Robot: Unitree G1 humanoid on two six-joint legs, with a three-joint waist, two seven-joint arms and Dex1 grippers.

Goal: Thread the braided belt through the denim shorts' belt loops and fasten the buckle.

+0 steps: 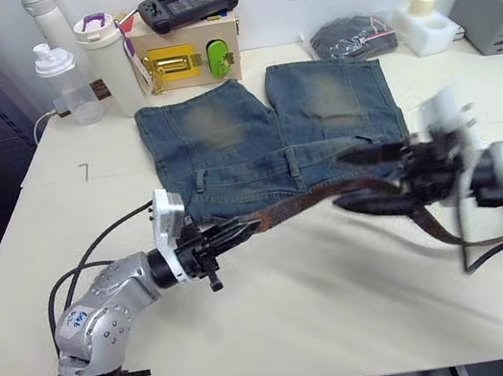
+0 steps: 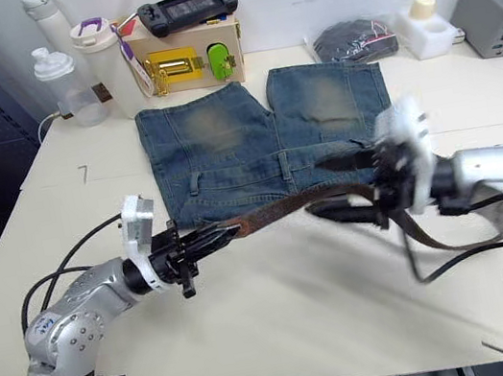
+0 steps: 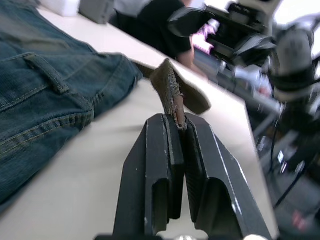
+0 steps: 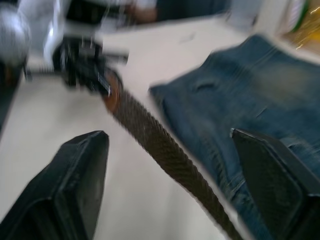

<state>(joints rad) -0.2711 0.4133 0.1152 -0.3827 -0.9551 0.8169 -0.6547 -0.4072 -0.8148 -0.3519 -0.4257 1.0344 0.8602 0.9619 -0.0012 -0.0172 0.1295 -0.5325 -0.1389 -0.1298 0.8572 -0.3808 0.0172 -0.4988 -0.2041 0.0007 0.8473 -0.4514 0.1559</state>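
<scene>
The denim shorts (image 2: 267,136) lie flat on the pale table (image 2: 283,309), legs pointing toward the far edge and waistband toward the robot. One belt loop (image 3: 47,74) is visible on the waistband in the left wrist view, lying flat and with nothing through it. The braided belt (image 2: 279,207) runs in the air along the near side of the waistband, stretched between the two grippers. The left gripper (image 2: 224,235) sits just beside the near left corner of the shorts, its two black fingers (image 3: 162,165) closed tight on the belt's end, which stands up from between them in the left wrist view. The right gripper (image 2: 349,185) is near the right end of the waistband; its fingers (image 4: 75,175) are spread wide apart, one on each side of the woven strap, which passes between them without touching either in the right wrist view. Beyond the right gripper the rest of the belt hangs down and curves across the table toward the right edge. The buckle cannot be made out. At the far edge of the table stand a wooden box (image 2: 189,53) with a black handheld controller (image 2: 188,7) on top, several white bottles (image 2: 103,63) to its left, and a grey box (image 2: 493,9) at the far right corner.
</scene>
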